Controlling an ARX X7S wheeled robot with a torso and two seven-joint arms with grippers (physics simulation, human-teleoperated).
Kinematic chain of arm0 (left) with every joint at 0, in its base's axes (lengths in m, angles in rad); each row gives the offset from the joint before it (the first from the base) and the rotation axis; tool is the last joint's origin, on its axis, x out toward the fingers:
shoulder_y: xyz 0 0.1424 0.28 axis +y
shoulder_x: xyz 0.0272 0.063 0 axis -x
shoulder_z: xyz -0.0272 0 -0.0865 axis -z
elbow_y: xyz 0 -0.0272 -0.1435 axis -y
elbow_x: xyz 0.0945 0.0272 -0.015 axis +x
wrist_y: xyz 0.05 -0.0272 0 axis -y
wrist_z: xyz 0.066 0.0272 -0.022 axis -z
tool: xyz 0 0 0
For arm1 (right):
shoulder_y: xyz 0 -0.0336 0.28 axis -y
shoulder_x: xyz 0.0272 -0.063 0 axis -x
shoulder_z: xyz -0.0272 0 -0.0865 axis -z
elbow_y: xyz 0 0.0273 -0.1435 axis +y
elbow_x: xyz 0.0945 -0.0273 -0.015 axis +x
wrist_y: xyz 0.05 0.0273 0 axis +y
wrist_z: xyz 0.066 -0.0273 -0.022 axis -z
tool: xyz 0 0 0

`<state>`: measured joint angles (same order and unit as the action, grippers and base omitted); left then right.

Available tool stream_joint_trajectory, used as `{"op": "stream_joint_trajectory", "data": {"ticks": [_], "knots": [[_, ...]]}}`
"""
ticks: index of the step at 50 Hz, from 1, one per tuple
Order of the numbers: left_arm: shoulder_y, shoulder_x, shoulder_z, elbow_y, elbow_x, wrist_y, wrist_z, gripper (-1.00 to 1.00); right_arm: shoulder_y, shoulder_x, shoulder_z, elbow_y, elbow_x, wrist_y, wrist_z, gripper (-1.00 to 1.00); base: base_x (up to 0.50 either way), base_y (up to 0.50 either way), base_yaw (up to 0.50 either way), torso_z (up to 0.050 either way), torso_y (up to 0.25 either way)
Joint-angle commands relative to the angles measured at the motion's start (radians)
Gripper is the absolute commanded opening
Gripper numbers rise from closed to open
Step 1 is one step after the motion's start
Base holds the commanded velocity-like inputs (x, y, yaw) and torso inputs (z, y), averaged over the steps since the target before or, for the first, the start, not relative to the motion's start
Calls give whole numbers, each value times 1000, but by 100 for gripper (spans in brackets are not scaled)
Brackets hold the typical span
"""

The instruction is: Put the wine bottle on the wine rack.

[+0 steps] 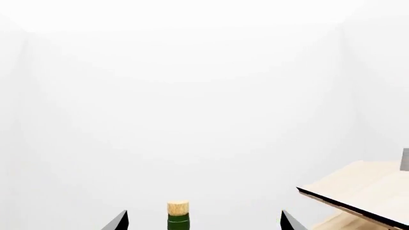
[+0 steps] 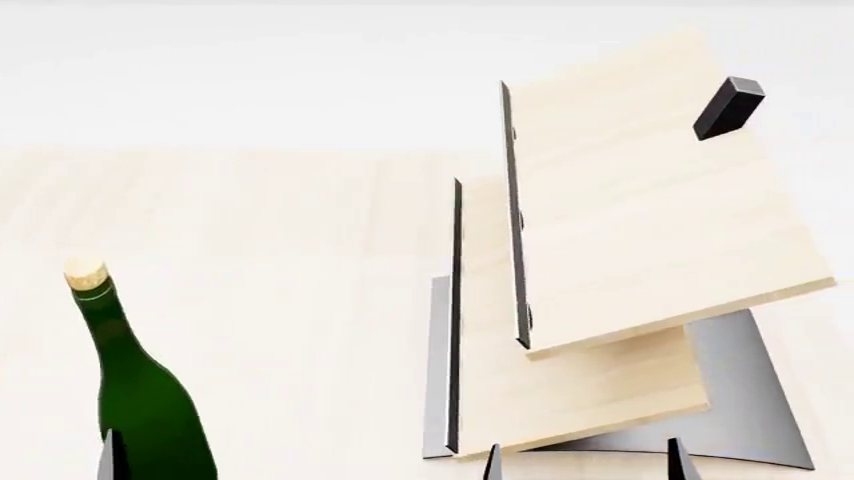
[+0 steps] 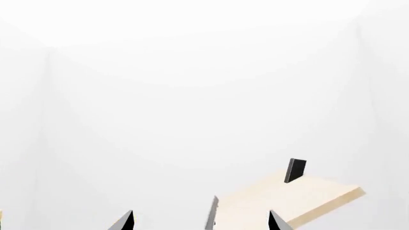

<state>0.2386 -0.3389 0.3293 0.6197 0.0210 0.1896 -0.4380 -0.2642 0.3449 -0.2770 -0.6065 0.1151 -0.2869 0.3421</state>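
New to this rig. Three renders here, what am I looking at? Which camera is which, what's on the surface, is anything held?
It is a simulated two-armed robot. The head view looks down from its head; the other two come from cameras near each gripper.

On the pale wooden surface stand a green wine bottle with a cork, and a wine rack of slanted wood panels on a grey base.

The left gripper is open, short of the bottle, not touching it. The right gripper is open, near the rack. Nothing is held.
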Motion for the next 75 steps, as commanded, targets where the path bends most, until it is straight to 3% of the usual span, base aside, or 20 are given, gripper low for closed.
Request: {"op": "stream_joint_trajectory", "data": {"ticks": [1,40,49,60,62,67,72,73,74,75], "knots": [[-2,-5,-2,1,-7,-2,-5,100,1,4,-2,-1,1,0,4,100,0,-90,0,0,0],[-7,-15,15,4,-5,-12,-17,100,72,-30,-45,-17,-50,61,29,100,0,-13,0,0,0],[-10,-18,16,3,-8,-12,-19,100,195,-60,-62,-103,-45,237,31,100,0,0,0,0,0],[-12,-20,19,5,-7,-16,-22,100,424,-101,-77,-151,19,570,13,100,0,0,0,0,0],[-13,-21,17,2,-11,-15,-23,100,502,-91,-90,-170,106,715,-35,100,0,0,0,0,0],[-15,-22,20,2,-10,-17,-25,100,613,-141,-50,-146,131,834,15,100,0,0,0,0,0],[-17,-24,17,-1,-14,-15,-27,100,710,-152,-18,-115,261,916,-57,100,0,0,0,0,0],[-18,-25,16,3,-15,-18,-27,100,696,-163,-15,-84,255,766,-117,100,0,0,0,0,0],[-18,-25,17,2,-15,-18,-27,100,700,-157,-31,-70,195,741,-95,100,0,0,0,0,0],[-18,-25,17,3,-15,-19,-28,100,739,-156,-10,-75,286,891,-84,100,0,0,0,0,0]]}}
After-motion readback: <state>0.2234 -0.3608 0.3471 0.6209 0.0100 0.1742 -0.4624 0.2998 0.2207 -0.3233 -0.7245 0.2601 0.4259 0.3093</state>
